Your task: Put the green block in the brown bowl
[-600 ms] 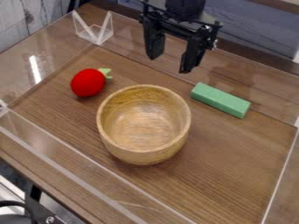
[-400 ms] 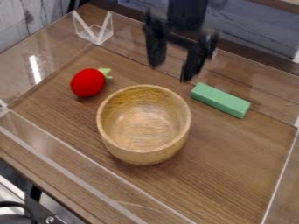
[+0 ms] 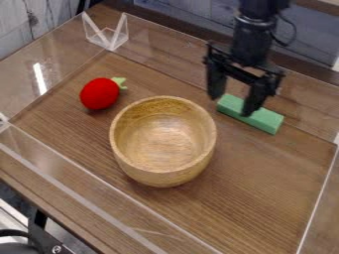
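The green block (image 3: 257, 116) is a small mint-green bar lying flat on the wooden table, to the right of the brown bowl (image 3: 163, 140). The bowl is a round, thick-walled wooden one with nothing in it, sitting mid-table. My gripper (image 3: 239, 91) points straight down, open, its two black fingers (image 3: 216, 83) spread just above the block's far left end. Nothing is between the fingers. Part of the block's far end is hidden behind them.
A red ball with a green tip (image 3: 99, 93) lies left of the bowl. A clear plastic stand (image 3: 105, 33) sits at the back left. Low transparent walls (image 3: 159, 213) fence the wooden table (image 3: 79, 139) on all sides.
The gripper has travelled right and toward the camera, and lower, from behind the bowl to over the green block. It stayed open. Block, bowl and ball have not moved.
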{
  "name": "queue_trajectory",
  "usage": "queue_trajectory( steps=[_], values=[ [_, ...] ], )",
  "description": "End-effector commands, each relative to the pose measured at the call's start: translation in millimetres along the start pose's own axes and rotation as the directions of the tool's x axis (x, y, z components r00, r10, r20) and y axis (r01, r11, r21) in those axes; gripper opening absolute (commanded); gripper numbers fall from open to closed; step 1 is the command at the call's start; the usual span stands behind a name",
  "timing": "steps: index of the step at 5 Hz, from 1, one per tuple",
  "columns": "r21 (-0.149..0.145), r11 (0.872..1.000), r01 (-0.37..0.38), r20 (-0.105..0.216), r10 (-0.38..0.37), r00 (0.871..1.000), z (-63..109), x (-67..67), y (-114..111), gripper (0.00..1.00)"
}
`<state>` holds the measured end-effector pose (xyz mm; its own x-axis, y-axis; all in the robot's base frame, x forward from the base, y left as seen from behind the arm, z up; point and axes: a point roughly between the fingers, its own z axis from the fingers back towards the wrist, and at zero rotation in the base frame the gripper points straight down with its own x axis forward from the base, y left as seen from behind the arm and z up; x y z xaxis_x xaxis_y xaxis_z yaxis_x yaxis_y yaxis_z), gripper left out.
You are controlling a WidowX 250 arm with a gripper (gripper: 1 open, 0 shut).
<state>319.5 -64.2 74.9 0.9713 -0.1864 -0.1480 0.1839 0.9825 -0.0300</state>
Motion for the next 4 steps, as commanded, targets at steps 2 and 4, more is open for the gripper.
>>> queue_trajectory(
  steps=[2, 4],
  values=[
    [-0.007, 1.000, 0.025, 0.035, -0.025, 0.999, -8.2, 41.0, -15.4, 1.00],
    [0.006, 0.985, 0.171, -0.006, -0.171, 0.985, -15.5, 49.9, 0.8, 1.00]
  ],
)
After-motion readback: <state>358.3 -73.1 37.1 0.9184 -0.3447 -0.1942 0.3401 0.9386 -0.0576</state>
